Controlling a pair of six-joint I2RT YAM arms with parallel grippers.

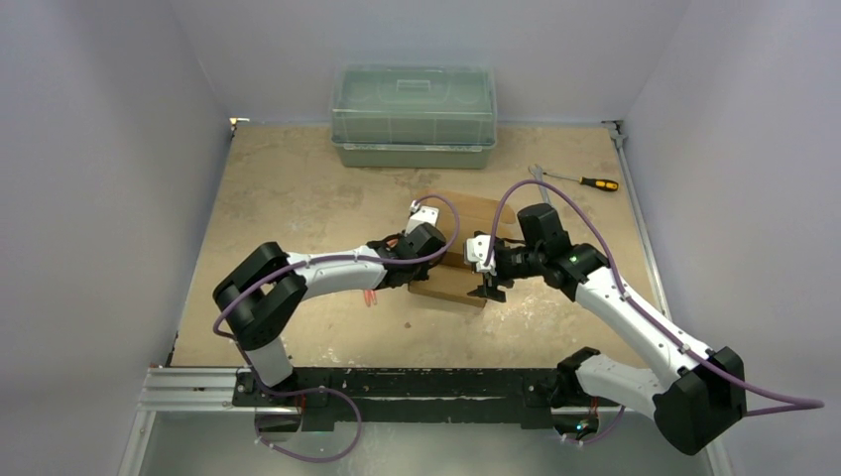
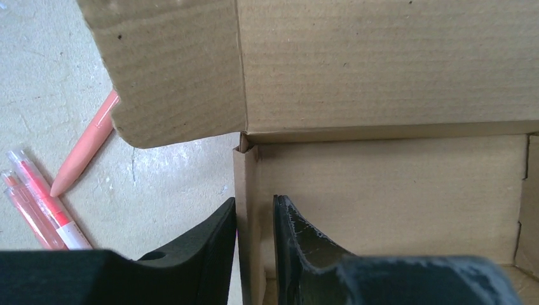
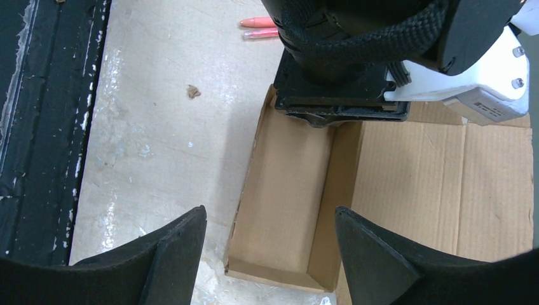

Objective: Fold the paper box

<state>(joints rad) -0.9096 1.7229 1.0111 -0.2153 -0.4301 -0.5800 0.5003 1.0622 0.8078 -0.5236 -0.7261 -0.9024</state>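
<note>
One brown paper box (image 2: 381, 184), half-folded, wall in left tool (image 2: 254, 235); right tool (image 3: 270, 248) wide, empty.

Tan table (image 1: 298, 198), paper box (image 1: 451, 285), green bin (image 1: 413, 117), screwdriver (image 1: 580, 181), pink pens (image 2: 38, 203)

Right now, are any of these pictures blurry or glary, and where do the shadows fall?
Top view: even, soft light, sharp overall, faint shadows under the arms on the table. Left wrist view: the paper box is crisp, corrugation visible, but the near fingers are soft and out of focus. Right wrist view: sheen on the tabletop at left; the box interior lies in shade.
</note>
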